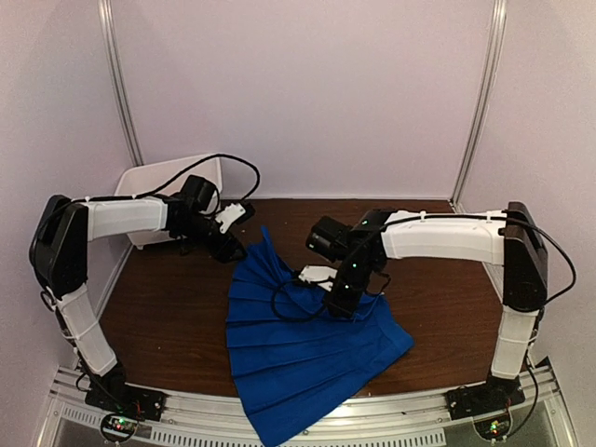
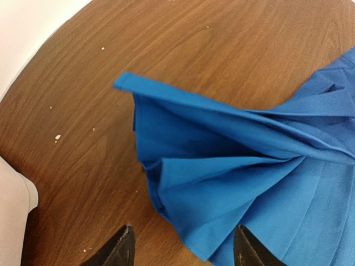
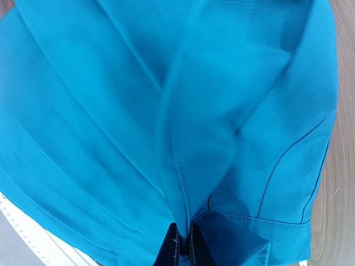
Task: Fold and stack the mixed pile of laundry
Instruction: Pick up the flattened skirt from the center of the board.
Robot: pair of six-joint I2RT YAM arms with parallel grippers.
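Of the laundry pile, only a royal-blue garment (image 1: 298, 349) shows, spread in fanned pleats on the brown table (image 1: 168, 298). Its near end hangs over the table's front edge. My left gripper (image 1: 237, 250) is at the garment's far narrow tip. In the left wrist view this gripper (image 2: 183, 246) is open, its dark fingertips (image 2: 119, 252) apart above a folded corner of the blue cloth (image 2: 249, 166). My right gripper (image 1: 340, 303) is over the garment's right middle. There it (image 3: 184, 241) is shut on a stitched ridge of the blue fabric (image 3: 111, 111), which is pulled up into taut folds.
A white plastic bin (image 1: 154, 182) stands at the table's back left corner, just behind the left arm. Pale walls enclose the table on three sides. A metal rail (image 1: 391, 410) runs along the front edge. Bare wood (image 2: 166, 44) lies beyond the garment's tip.
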